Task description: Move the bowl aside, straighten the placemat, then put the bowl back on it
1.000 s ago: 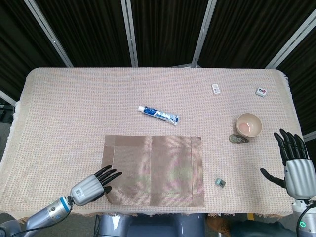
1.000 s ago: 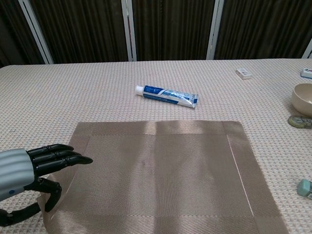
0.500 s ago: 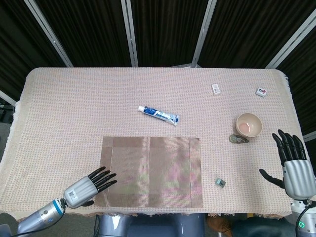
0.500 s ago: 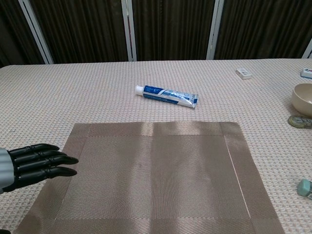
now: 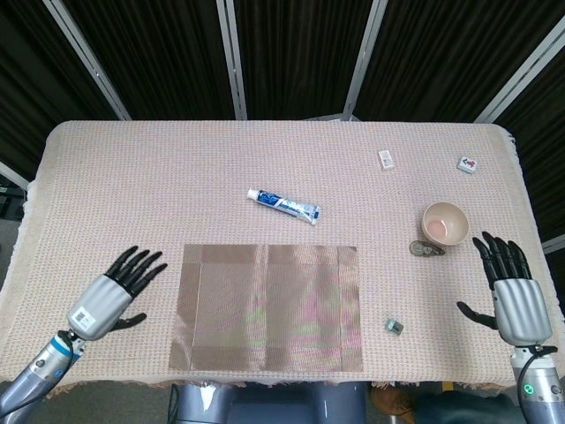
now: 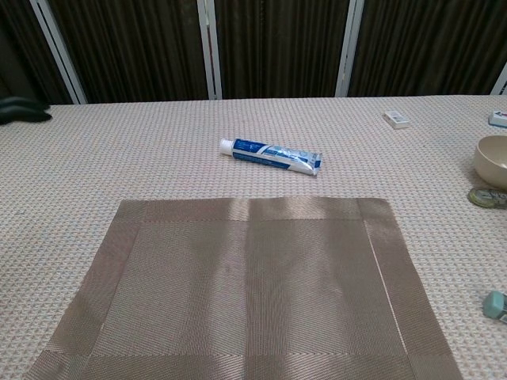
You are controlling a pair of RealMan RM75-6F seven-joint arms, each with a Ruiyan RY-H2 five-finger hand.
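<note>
The brown woven placemat (image 5: 267, 306) (image 6: 245, 285) lies flat at the table's front middle, its edges square to the table. The cream bowl (image 5: 444, 223) (image 6: 493, 160) stands upright on the cloth at the right, well off the mat. My left hand (image 5: 113, 295) hovers left of the mat, fingers spread, holding nothing; only its dark fingertips (image 6: 22, 108) show at the chest view's left edge. My right hand (image 5: 508, 291) hangs open near the front right, below the bowl and apart from it.
A blue and white toothpaste tube (image 5: 283, 205) lies behind the mat. A long, tapered object like a correction tape touches the bowl's front. A small teal block (image 5: 394, 326) sits right of the mat. Two small tiles (image 5: 386, 159) (image 5: 469, 163) lie at the back right.
My left hand has lifted off the mat's left front corner and drawn away to the left. The mat now lies straight. The right hand has shifted slightly left.
</note>
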